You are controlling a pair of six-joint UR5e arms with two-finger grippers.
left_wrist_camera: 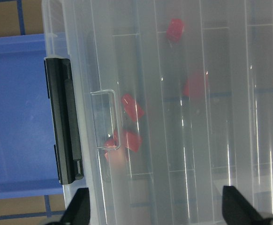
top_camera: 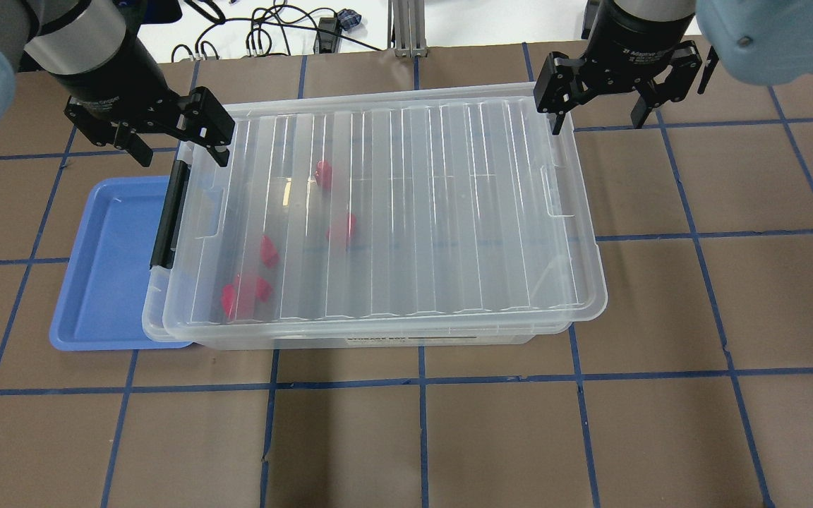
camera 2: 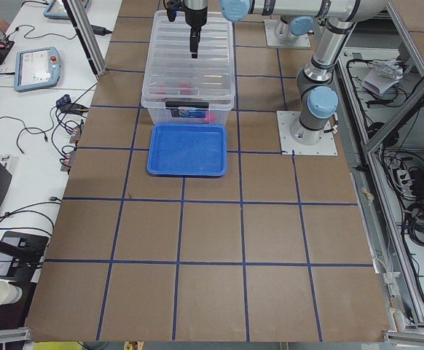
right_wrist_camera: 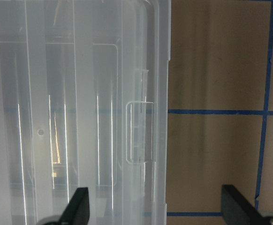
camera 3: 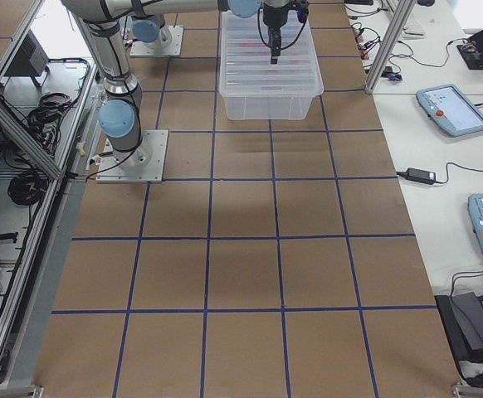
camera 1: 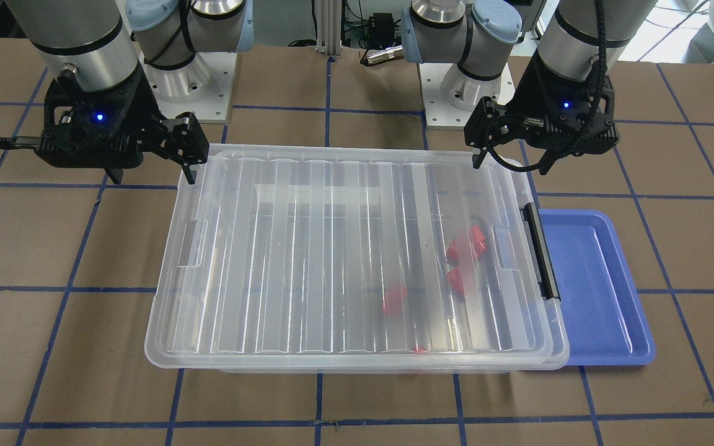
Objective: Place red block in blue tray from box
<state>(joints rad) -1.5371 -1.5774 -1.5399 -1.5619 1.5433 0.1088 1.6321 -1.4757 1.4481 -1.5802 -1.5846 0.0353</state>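
The box (top_camera: 442, 212) is a clear bin with its ribbed lid on and a black latch bar (top_camera: 166, 215) at the end by the blue tray (top_camera: 106, 268). Several red blocks (top_camera: 244, 293) lie inside, seen through the lid, mostly near the latch end (left_wrist_camera: 132, 108). The blue tray holds nothing and sits against that end, its edge partly under the box rim. My left gripper (top_camera: 181, 155) is open above the middle of the lid's latch end. My right gripper (top_camera: 598, 124) is open above the middle of the opposite end, half over the table. Both are empty.
The table is brown board with a blue tape grid (top_camera: 420, 381). The arm bases (camera 1: 183, 80) stand behind the box. Cables and a metal post (top_camera: 403, 28) lie past the far edge. The side views show tablets and cables off the table (camera 3: 449, 108).
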